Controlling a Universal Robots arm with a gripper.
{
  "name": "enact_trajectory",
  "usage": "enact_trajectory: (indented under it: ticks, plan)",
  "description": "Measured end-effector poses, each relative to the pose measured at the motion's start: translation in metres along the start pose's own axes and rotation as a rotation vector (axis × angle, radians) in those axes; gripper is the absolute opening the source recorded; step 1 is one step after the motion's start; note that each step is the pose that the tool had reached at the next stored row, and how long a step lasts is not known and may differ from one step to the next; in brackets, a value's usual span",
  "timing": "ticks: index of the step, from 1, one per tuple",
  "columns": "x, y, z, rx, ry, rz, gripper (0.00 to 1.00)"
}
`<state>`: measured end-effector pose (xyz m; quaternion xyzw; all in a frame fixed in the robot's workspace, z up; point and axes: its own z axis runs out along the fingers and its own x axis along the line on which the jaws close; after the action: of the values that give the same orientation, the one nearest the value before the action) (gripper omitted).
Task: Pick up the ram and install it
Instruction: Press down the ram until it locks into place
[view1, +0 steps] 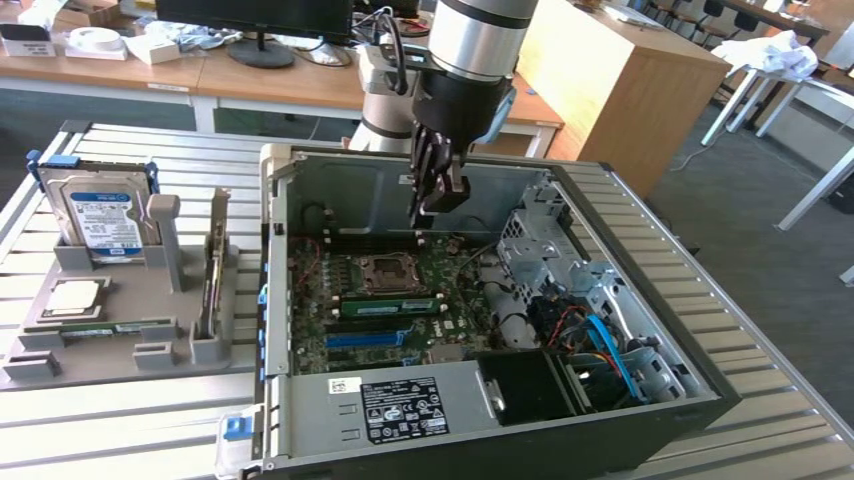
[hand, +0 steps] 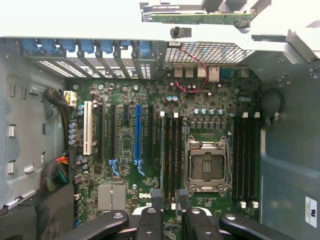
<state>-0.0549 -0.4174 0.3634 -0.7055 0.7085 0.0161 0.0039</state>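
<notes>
The ram stands on the motherboard, latches indistinct; the end effector above is open, empty.

PC case lay open on tabletop, twd exterior view's right. Parts rack sat just beside it, on the left. In rack: hard drive upright at back, card on edge nearest the case. Inside case: mobo on the floor, w/ ram in a slot just before CPU socket, camera-side. Tool hung above mobo, not touching.
</notes>
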Motion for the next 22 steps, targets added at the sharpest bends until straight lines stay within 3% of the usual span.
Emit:
enact_trajectory:
  ticks: [9, 11, 22]
  plan:
    - [0.0000, 0.0000, 0.0000, 0.0000, 0.0000, 0.000, 0.24]
    - [0.0000, 0.0000, 0.0000, 0.0000, 0.0000, 0.000, 0.11]
    - [0.0000, -0.0003, 0.0000, 0.0000, 0.0000, 0.000, 0.10]
